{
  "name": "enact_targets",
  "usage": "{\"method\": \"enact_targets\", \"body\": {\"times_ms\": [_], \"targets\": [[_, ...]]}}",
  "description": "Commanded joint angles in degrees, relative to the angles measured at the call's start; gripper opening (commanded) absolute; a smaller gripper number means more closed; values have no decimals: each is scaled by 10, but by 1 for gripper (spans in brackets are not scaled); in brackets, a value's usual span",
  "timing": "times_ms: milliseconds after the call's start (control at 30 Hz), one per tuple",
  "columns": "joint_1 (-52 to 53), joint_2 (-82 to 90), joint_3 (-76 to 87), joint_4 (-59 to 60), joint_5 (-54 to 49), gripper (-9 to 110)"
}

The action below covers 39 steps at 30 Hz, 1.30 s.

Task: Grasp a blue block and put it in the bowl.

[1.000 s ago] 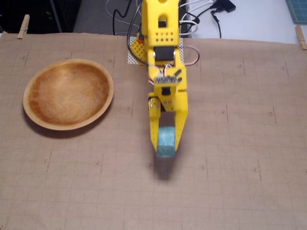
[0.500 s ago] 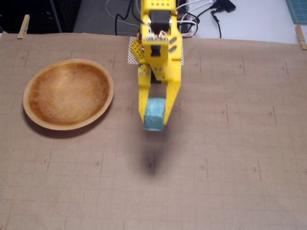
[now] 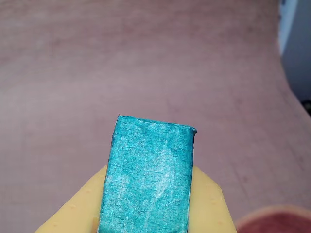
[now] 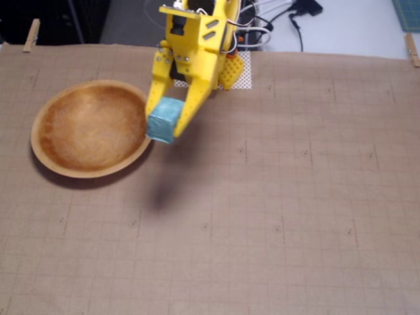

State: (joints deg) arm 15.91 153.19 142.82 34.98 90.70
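We see the yellow pincer (image 4: 165, 128) clamped on the blue block (image 4: 164, 120), its two fingers pressed against opposite sides of it, and the block is carried in the air, clear of the surface. In the fixed view the block hangs at the right edge of the bowl (image 4: 49, 159), overlapping the rim there as the camera sees it; we cannot tell whether it is fully above the bowl's hollow or just outside it. A soft dark shadow (image 4: 159, 195) lies on the paper below and slightly right of the bowl, apart from the block.

In the wrist view the blue block (image 3: 149, 177) fills the lower middle of the picture, its teal face rough and streaked with paler marks, and the yellow fingers (image 3: 73, 216) show on either side of its lower part. At the bottom right corner of that view we see a curved reddish-brown piece that looks like the bowl's rim (image 3: 277, 221), blurred.

The arm (image 4: 197, 39) slants down from the top centre of the fixed view toward the left, with black servos and white and black wires on it. The bowl is empty, orange-brown with a lighter rim, and rests on brown gridded paper (image 4: 295, 216) that covers the bench. A wooden clothespin (image 4: 31, 35) grips the paper's top left corner and another clothespin (image 4: 411, 50) the top right.
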Motion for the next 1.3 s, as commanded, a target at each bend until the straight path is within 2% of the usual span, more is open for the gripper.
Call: {"method": "enact_targets", "body": {"times_ms": [0,100,567,833,1267], "targets": [[69,15,-39,18,-11,-3],[118,15,-39,34,-11,-3],[221,5,-2,39,-11,-3],[245,-139,-41,9,-11,-3],[260,-270,-57,-100,-11,-3]]}}
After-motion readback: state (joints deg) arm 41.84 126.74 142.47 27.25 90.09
